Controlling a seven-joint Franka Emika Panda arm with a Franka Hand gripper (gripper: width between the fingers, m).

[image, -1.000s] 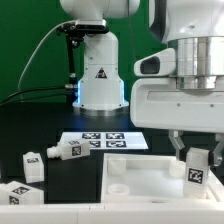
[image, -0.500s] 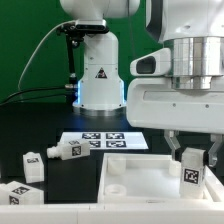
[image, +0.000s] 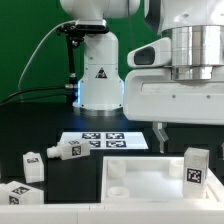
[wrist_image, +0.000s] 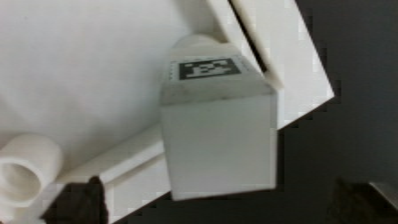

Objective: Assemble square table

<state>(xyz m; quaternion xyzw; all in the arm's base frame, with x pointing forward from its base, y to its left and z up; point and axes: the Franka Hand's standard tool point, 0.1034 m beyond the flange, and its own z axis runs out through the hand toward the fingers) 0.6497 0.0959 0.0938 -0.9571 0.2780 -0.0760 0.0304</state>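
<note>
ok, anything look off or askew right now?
Nothing damaged or spilled. One leg stands upright at the square table's corner on the exterior view's right, claw open over it; can't tell if it's seated. Loose legs lie tumbled on that view's left.

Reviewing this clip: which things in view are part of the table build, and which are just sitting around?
Part of the build:
- square tabletop
- upright leg at its corner
- loose legs at the exterior view's left

Just lying about:
- marker board
- white robot base at the back
- black cable
</note>
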